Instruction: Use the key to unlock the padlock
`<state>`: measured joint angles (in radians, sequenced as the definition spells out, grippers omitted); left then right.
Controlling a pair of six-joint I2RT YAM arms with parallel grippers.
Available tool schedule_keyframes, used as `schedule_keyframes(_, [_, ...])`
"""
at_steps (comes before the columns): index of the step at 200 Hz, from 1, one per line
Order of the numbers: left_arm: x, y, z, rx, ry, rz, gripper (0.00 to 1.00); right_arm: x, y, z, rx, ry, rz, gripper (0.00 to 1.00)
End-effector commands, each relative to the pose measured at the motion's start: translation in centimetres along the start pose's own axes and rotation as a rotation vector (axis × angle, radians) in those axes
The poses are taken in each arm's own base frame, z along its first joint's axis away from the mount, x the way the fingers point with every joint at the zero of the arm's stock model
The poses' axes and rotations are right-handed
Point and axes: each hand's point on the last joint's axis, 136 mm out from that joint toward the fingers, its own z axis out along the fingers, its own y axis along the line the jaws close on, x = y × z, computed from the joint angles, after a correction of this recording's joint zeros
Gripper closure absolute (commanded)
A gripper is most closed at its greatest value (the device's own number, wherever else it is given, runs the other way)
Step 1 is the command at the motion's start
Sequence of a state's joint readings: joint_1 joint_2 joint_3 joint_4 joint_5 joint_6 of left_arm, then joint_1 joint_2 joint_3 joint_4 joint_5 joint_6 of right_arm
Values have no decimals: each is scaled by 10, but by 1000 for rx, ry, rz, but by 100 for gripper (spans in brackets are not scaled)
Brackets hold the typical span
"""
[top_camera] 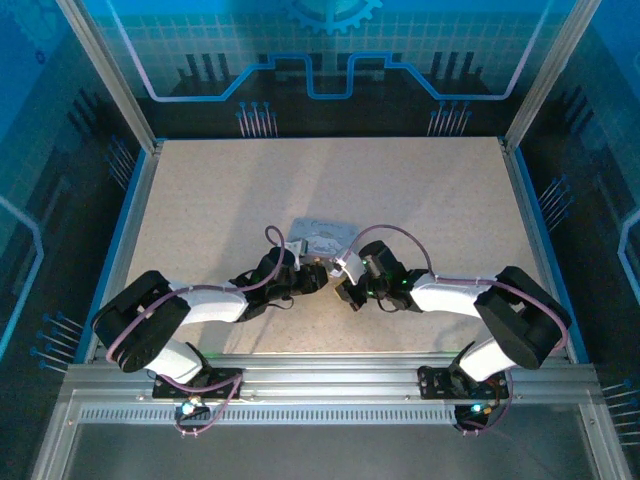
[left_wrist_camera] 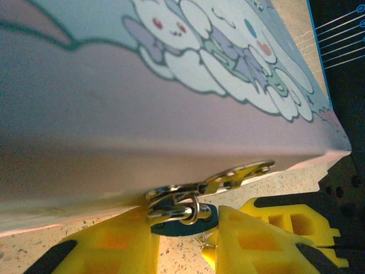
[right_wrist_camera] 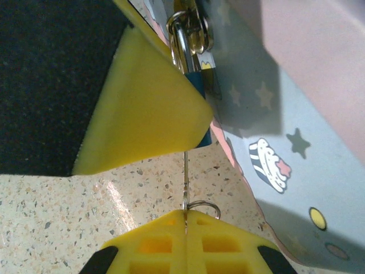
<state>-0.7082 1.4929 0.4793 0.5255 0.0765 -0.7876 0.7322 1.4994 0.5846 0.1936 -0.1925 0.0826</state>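
At the near edge of the tin (top_camera: 322, 235), we see the left gripper (left_wrist_camera: 188, 240) pinching the padlock (left_wrist_camera: 208, 216), still locked through the hasp (left_wrist_camera: 239, 174). The right gripper (right_wrist_camera: 185, 216) clamps the key (right_wrist_camera: 185, 174), tip at the lock's underside; seating and turning remain.

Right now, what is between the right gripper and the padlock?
Just the thin key, held in the right gripper and reaching toward the padlock; the right wrist view shows it.

Shiny metal padlock (right_wrist_camera: 193, 74), matt speckled table (top_camera: 200, 200)
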Motion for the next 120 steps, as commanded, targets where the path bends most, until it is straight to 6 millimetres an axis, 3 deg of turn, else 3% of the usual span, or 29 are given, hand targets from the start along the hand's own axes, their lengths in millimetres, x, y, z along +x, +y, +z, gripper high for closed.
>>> schedule_keyframes(1, [-8,-15,-5,48,-26,15,73,-14,-2,0,6,-31,-26,93])
schedule_keyframes(120, [-7,-16,-4,46,-14,12,73,-29,-6,-1,17,-82,-51,93])
